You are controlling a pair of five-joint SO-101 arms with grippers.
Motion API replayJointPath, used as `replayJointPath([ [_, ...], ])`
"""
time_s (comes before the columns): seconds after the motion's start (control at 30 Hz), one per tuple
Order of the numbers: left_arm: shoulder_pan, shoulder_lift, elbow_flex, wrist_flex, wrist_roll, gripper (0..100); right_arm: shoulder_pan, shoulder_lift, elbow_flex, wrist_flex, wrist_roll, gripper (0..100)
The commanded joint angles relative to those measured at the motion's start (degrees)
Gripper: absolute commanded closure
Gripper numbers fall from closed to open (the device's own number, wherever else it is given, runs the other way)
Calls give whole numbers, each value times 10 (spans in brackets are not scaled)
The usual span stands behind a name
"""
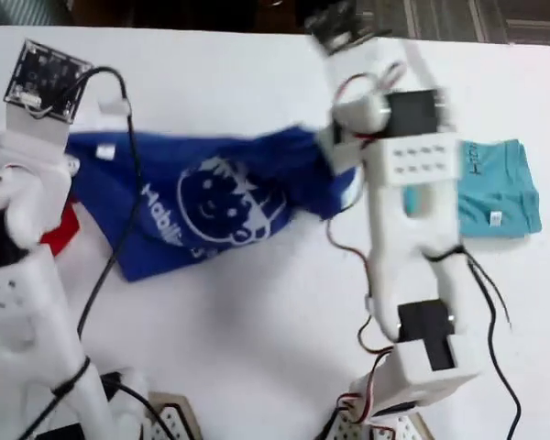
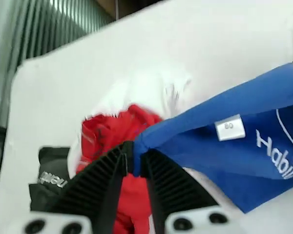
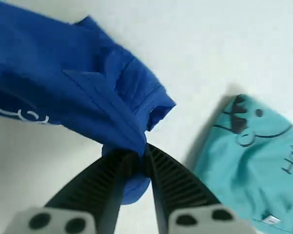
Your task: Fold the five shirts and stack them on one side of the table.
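At the left, beside the red shirt (image 2: pixel 107 129), the left gripper (image 2: pixel 135 163) pinches one end of the blue shirt (image 1: pixel 202 206). The blue shirt stretches across the middle of the white table (image 1: pixel 257 348). The right gripper (image 3: pixel 136 163) pinches its other end. A folded teal shirt (image 1: pixel 500 188) lies flat at the right.

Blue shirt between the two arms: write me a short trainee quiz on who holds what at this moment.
1. True or false: the left gripper is shut on an edge of the blue printed fabric shirt.
2. Pick one: the right gripper holds A) a bunched end of the blue printed fabric shirt, B) a towel, C) nothing.
3. Fill in: the folded fabric shirt lying flat on the white table near the right gripper is ___ in colour.

Key: 1 true; 2 A; 3 teal.
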State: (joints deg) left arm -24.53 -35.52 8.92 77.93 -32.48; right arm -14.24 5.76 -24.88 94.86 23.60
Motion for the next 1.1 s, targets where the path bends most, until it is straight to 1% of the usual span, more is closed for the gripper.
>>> replayJointPath([
  [0.0,-17,-10,91,-47,-25,973,-37,-22,139,-69,-2,978],
  [0.17,-19,-11,222,-84,-57,973,-106,-67,332,-152,-2,978],
  [0.3,-42,-12,301,-117,-79,973,-147,-139,481,-223,-2,978],
  [0.37,-53,-12,327,-132,-91,973,-154,-182,537,-235,-1,978],
  [0.43,-64,-12,342,-140,-98,973,-155,-229,569,-226,4,978],
  [0.5,-70,-11,349,-143,-98,973,-153,-275,575,-191,4,964],
  [0.53,-71,-10,350,-143,-98,973,-153,-298,574,-169,9,938],
  [0.6,-72,-10,350,-143,-98,973,-154,-341,566,-131,33,856],
  [0.67,-70,-10,350,-145,-98,973,-148,-379,556,-113,57,773],
  [0.73,-70,-10,350,-147,-98,973,-125,-410,545,-113,63,735],
  [0.83,-70,-10,350,-147,-98,973,-74,-426,522,-146,62,734],
  [0.87,-70,-10,350,-147,-97,973,-58,-425,521,-167,49,734],
  [0.93,-70,-10,350,-147,-95,973,-36,-405,537,-222,-1,734],
  [1.0,-70,-10,350,-147,-94,973,-36,-356,554,-271,-37,731],
  [1.07,-70,-10,350,-147,-94,973,-42,-288,552,-313,-54,731],
])
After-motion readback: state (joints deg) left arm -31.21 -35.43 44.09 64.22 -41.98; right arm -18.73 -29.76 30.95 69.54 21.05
